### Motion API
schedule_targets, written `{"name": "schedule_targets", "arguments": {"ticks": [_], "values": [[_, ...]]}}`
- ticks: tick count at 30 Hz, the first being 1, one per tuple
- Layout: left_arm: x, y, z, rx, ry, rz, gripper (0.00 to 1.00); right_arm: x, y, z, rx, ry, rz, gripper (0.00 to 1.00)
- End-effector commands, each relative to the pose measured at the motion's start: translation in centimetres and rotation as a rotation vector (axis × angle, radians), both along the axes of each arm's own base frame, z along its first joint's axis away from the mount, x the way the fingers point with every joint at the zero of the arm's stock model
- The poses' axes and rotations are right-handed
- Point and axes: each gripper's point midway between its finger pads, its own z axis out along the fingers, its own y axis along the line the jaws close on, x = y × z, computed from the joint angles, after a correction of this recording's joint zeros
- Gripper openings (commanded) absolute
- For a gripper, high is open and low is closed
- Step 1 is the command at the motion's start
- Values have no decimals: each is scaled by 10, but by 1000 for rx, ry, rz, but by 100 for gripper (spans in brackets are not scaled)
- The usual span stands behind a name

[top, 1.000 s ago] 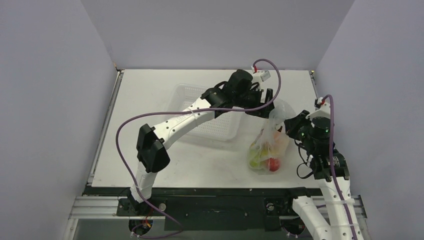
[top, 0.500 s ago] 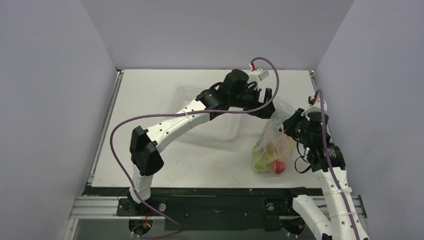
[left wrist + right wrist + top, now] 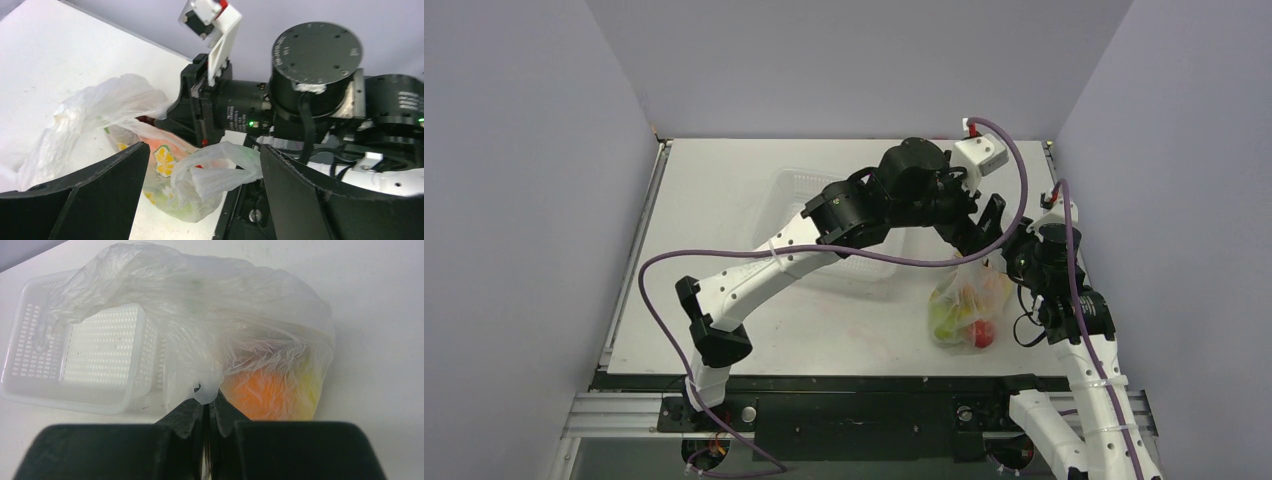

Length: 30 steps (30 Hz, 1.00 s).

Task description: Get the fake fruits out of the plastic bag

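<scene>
The right gripper (image 3: 206, 409) is clenched, its two black fingers pressed flat together on a small twisted nub of the plastic bag (image 3: 200, 315), low in the middle of the right wrist view. From that pinch the thin clear film fans up and outward in crinkled, milky folds. Right of centre the orange (image 3: 260, 390) glows through it, round and soft-edged. A yellow patch at its right is too blurred by the film to name. At the left of the frame, partly behind the film, sits the white basket (image 3: 100, 347), a rectangular hard-plastic tray pierced with rows of small slots.

The left gripper (image 3: 204, 150) is spread wide. Its matte black fingers (image 3: 85, 200) fill the bottom corners of the left wrist view, and a loose fold of the bag lies between them, pinched by neither. Only this view shows the right gripper side-on, mid-frame.

The top view alone shows the whole bag, slumped on the white table (image 3: 724, 180) at lower right, beside the basket. The fake fruits (image 3: 964, 318) are bunched in its bottom, with the red fruit (image 3: 981, 333) lowest and the green pear (image 3: 939, 318) to its left.
</scene>
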Motion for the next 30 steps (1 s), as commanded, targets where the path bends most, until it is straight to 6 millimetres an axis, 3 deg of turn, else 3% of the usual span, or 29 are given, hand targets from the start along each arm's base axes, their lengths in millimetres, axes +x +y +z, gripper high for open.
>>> {"name": "schedule_targets", "arguments": {"ticks": [1, 6, 11, 15, 20, 25, 29, 30], "values": [[9, 15, 3, 56, -82, 40, 80, 2, -1, 24, -3, -74, -3, 0], [-4, 6, 5, 30, -55, -33, 80, 1, -1, 22, -5, -69, -4, 0], [-38, 5, 28, -39, -65, -182, 80, 1, -1, 23, -8, -71, -6, 0], [-50, 10, 41, -70, -112, -213, 81, 2, -2, 22, -9, -68, -7, 0], [-43, 10, 34, -38, -135, -188, 82, 1, -1, 21, -7, -67, -6, 0], [-15, 6, 14, 41, -162, -61, 81, 0, -1, 22, -2, -69, -4, 0], [10, 4, 0, 84, -157, 63, 68, 0, -1, 22, 1, -72, -5, 0], [21, 6, -4, 95, -152, 123, 59, 0, -1, 22, 2, -70, -6, 0]]}}
